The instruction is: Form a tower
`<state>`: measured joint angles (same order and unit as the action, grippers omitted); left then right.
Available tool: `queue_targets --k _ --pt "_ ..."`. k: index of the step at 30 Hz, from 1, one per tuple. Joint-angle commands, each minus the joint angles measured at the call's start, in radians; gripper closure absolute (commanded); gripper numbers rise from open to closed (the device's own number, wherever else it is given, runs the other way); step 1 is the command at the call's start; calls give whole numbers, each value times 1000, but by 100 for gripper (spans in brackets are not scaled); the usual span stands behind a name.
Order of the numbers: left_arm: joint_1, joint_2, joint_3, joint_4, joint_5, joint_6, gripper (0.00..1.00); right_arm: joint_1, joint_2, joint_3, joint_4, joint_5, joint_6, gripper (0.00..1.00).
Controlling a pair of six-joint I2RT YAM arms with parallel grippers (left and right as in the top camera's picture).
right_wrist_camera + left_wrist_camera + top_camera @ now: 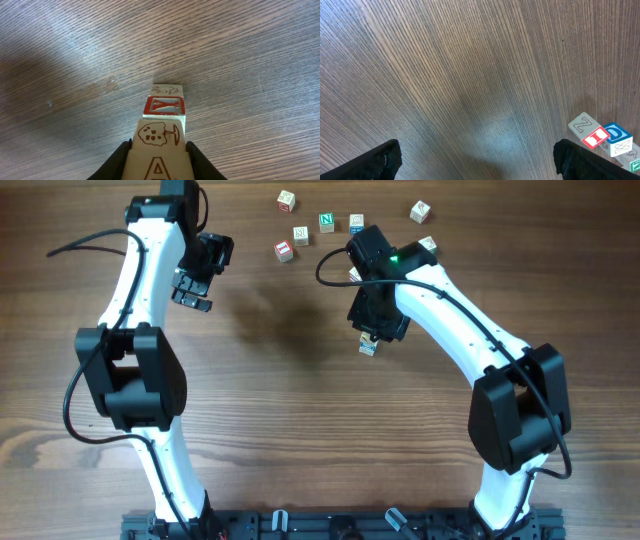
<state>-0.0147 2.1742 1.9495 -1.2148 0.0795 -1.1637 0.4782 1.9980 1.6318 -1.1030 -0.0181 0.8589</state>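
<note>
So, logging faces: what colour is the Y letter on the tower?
Red, on the tower; right wrist view shows it best.

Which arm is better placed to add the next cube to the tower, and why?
Right. The right gripper is shut on an A cube, lined up with the tower. The left gripper is open and empty over bare table, away from the tower.
</note>
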Motion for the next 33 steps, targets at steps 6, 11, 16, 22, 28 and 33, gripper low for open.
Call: queue_targets --k 6,11,16,22,28,33 --pt "4 -31 -5 0 -10 12 0 1 -13 23 -13 48 14 95" --pt "4 -31 -5 0 -10 12 0 1 -13 23 -12 47 5 95" --pt "4 -31 -5 0 -10 12 0 1 -13 23 1 47 -8 95" --pt "4 -31 -5 0 -10 12 0 2 -13 23 8 39 -29 95" --pt "4 -31 -5 -1 -10 12 0 2 -13 23 -9 23 -30 95" --pt "4 -31 -5 0 -10 12 0 2 -13 23 -5 17 -29 95"
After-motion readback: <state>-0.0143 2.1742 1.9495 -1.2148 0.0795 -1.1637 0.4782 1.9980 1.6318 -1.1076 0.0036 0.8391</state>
